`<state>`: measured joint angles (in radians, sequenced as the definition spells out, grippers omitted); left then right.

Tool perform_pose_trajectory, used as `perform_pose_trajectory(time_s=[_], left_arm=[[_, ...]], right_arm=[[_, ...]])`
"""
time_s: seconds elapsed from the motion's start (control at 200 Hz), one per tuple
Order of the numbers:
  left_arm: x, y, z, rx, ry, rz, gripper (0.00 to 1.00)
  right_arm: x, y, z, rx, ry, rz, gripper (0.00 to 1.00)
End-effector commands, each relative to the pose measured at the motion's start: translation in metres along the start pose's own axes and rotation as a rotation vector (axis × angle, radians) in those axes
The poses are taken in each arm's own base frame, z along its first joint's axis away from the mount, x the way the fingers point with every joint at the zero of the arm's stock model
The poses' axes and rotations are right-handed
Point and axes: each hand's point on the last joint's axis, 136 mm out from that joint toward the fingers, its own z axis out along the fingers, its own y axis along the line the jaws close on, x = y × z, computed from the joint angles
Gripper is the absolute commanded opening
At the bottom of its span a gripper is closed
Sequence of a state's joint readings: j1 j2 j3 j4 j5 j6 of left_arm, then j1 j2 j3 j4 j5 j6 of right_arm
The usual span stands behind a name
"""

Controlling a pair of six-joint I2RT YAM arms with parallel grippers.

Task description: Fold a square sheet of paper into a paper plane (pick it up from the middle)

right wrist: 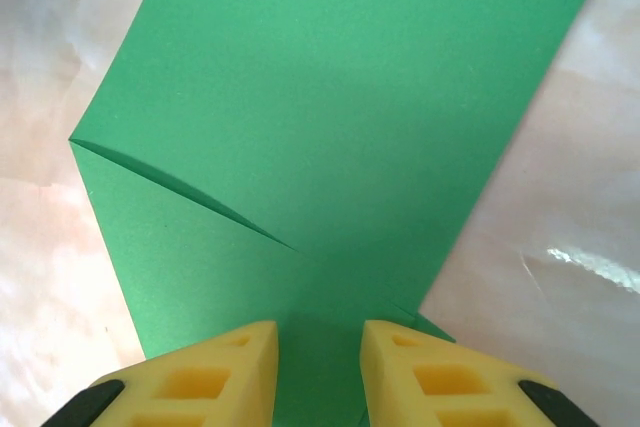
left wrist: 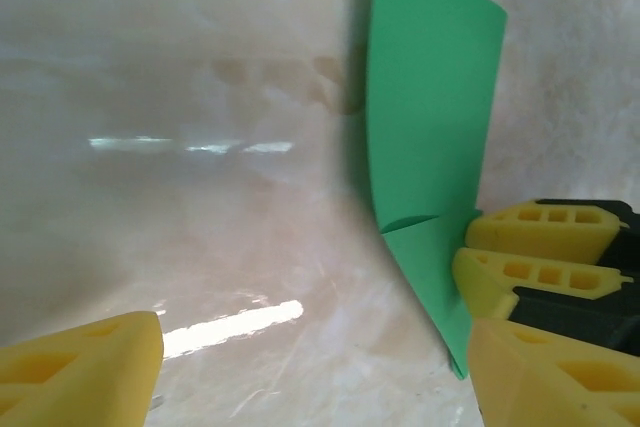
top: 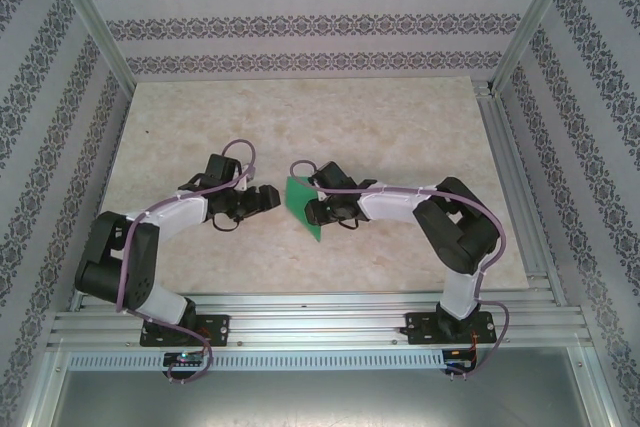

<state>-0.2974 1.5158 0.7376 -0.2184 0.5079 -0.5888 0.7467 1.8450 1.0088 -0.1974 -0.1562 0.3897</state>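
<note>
The counter is a pale beige, marble-patterned slab, glossy enough to carry bright streaks of glare. Walls papered in grey floral bands rise behind it and at both sides, and slanting aluminium posts stand at its two far corners. Ribbed aluminium rails run along its near edge, with a slotted strip and a grey metal sheet nearer still, and another rail lines its right edge.

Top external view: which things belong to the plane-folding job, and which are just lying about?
Job: green paper sheet, creased; right gripper resting on it; left gripper, open.
Just there: marbled tabletop; aluminium frame; patterned walls.
</note>
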Motion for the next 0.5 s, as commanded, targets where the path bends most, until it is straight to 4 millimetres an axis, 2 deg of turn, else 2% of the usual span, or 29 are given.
perform_pose_trajectory(time_s=[0.0,0.245,0.495], left_arm=[[-0.004,-0.034,0.011,0.138,0.004,0.039,0.76],[0.0,-0.041,0.039,0.156,0.039,-0.031,0.6],[-0.004,-0.046,0.049,0.188,0.046,-0.07,0.43]], right_arm=[[0.019,-0.003,0.002,-0.053,0.045,-0.081,0.29],[0.011,-0.009,0.002,-0.084,-0.007,-0.057,0.29],[0.008,-0.009,0.0,-0.126,-0.041,-0.041,0.29]])
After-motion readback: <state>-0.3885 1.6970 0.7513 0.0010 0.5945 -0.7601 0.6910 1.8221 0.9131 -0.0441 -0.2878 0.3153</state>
